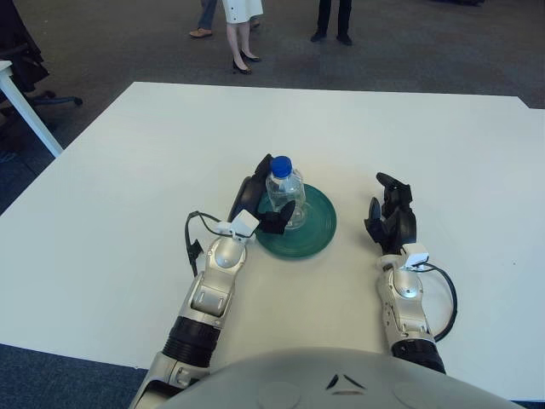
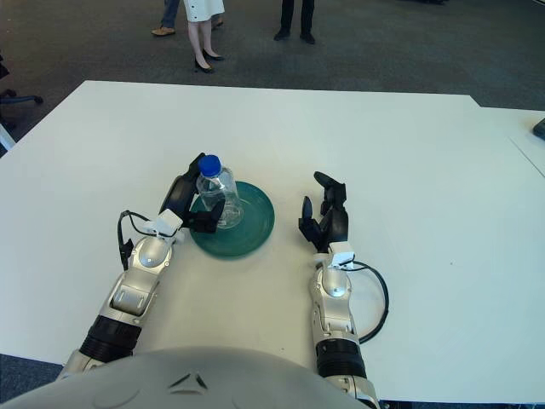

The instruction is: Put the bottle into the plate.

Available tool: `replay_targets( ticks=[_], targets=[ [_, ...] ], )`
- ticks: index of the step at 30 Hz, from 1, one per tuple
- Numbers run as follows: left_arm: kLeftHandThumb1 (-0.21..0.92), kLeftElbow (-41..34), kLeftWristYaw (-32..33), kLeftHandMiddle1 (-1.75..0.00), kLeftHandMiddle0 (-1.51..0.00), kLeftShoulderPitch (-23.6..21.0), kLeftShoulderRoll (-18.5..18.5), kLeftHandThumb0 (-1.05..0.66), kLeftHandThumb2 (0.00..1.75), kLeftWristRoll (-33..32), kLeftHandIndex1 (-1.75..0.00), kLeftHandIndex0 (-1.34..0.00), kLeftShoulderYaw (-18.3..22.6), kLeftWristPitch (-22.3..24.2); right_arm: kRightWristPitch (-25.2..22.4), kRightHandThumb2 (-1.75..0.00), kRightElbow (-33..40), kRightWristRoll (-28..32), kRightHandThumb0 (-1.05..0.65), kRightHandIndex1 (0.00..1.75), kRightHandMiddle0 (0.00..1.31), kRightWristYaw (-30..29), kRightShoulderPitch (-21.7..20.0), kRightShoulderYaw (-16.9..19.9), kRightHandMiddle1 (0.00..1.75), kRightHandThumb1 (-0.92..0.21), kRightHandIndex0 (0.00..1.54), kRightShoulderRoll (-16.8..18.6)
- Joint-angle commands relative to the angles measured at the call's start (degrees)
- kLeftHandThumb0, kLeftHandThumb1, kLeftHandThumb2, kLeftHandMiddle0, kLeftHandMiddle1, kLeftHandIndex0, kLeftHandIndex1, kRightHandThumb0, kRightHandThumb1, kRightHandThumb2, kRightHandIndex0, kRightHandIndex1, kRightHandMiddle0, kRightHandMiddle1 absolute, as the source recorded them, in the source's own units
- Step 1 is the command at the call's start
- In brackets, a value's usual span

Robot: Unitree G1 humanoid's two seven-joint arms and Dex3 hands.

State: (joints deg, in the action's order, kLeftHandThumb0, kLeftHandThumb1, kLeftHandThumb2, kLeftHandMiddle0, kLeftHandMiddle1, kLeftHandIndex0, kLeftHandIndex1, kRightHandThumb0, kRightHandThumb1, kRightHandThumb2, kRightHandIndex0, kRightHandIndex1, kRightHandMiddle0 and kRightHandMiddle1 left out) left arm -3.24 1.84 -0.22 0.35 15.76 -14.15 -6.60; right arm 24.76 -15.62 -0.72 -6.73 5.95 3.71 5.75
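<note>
— What's on your left side?

— My left hand (image 1: pixel 260 204) sits at the left edge of the green plate (image 1: pixel 317 232), its dark fingers (image 1: pixel 279 217) wrapped around the clear bottle (image 1: pixel 283 194). One finger crosses the bottle's front low down; the others curve behind it, where I can only see their tops.

— Where is the bottle, exactly?

— Upright, blue cap (image 1: pixel 281 165) on top, over the left part of the plate. One finger covers part of its base, so I cannot tell whether it touches the plate or is just above it.

— And the plate?

— It lies on the white table (image 1: pixel 153 153), near the middle. Its left rim is hidden behind my hand and the bottle.

— Your right side?

— My right hand (image 2: pixel 326 216) shows to the right of the plate, apart from it, fingers loosely spread and holding nothing. Whether it touches the table, I cannot tell.

— Anything beyond?

— People's legs (image 1: pixel 238 38) past the far table edge, cut off by the frame's top.
</note>
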Motion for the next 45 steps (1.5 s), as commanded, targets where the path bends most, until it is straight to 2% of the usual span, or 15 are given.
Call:
replay_targets(
  ticks=[1,16,27,45],
  targets=[
    [0.33,1.25,0.73,-1.75,-1.18,-1.64,0.16,-0.46,1.29,0.59,-1.75,-0.59,0.55,0.18,-1.82,-0.63,-3.41,0.35,-0.51,0.01,0.13,-0.23,2.76,-0.1,1.0,-0.92,0.52,0.73],
    [0.34,3.05,0.61,-1.75,-1.21,-3.53,0.14,-0.46,1.28,1.63,-1.75,-0.59,0.82,2.7,-1.17,-0.63,-3.31,0.2,-0.5,0.0,0.13,-0.15,3.38,-0.63,1.0,-0.92,0.5,1.33],
    [0.36,2.81,0.8,-1.75,-1.21,-3.54,0.26,-0.45,1.25,2.35,-1.75,-0.57,0.76,4.65,-0.67,-0.67,-2.81,-0.25,-0.51,0.0,0.07,-0.25,3.95,-1.13,0.94,-0.92,0.49,1.52],
    [0.4,5.36,1.77,-1.75,-1.16,-3.34,-0.17,-0.44,1.2,3.28,-1.75,-0.53,0.14,4.51,-0.22,-0.71,-1.81,-0.89,-0.53,0.0,0.06,-1.53,5.0,-1.92,0.92,-0.92,0.5,1.61]
  ],
)
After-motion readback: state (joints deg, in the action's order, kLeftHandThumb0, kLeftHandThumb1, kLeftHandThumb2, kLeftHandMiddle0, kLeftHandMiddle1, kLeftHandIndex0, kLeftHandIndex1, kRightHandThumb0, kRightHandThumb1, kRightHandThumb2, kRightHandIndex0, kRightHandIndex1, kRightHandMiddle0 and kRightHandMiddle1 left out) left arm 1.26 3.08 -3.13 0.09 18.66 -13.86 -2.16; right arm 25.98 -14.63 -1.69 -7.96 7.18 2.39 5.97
